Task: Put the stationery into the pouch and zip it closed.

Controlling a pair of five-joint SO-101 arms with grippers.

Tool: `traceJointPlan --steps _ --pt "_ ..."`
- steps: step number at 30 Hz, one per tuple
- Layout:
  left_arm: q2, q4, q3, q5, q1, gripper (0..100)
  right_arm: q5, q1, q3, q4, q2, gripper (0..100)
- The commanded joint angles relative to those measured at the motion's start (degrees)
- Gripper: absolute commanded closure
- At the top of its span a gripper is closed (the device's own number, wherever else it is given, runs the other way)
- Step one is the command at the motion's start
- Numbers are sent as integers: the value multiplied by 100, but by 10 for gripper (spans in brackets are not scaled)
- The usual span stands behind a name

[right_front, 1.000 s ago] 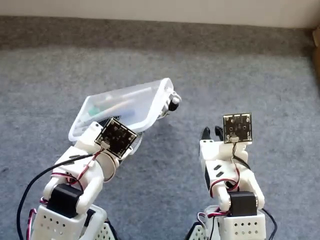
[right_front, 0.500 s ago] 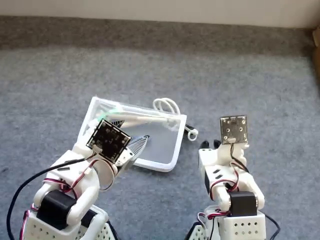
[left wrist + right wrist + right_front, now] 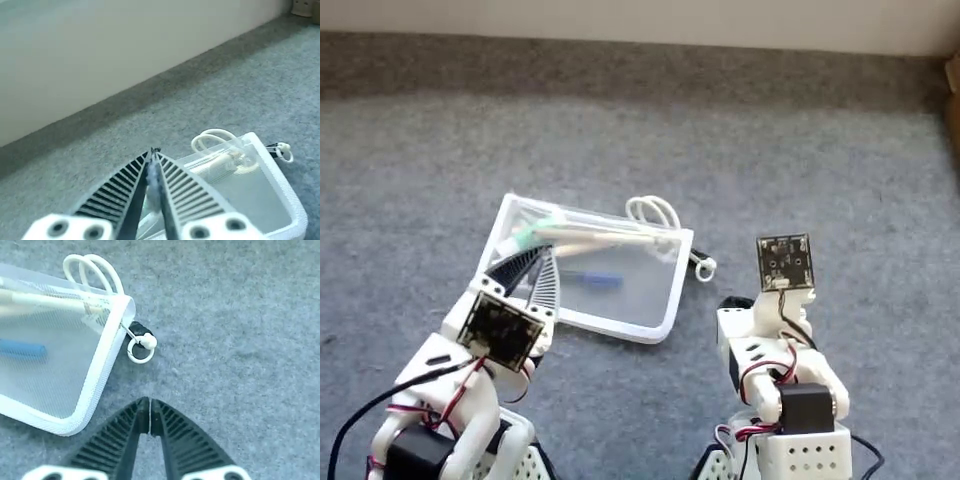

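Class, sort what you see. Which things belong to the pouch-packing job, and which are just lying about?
Job in hand: mesh pouch; cream pens and blue pen inside it; zip pull; left gripper; right gripper.

Just there: grey carpet; wall behind.

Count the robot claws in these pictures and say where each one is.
2. The left claw, shut, is above the left end of the pouch. The right claw, also shut, is over the carpet near the zip pull, apart from it.
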Motion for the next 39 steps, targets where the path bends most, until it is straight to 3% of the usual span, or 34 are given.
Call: traceJointPlan --steps 1,17,28,39 --pt "-215 -18 163 9 -699 994 -70 -48 -57 242 -66 995" --pt "-145 -26 1745 9 -1815 992 -62 -31 620 690 -66 995" --pt "-154 -26 3231 9 -2026 992 -70 -57 2018 -620 -66 995" --pt "-101 105 3275 18 -2026 993 -70 -31 2580 -1015 -66 995"
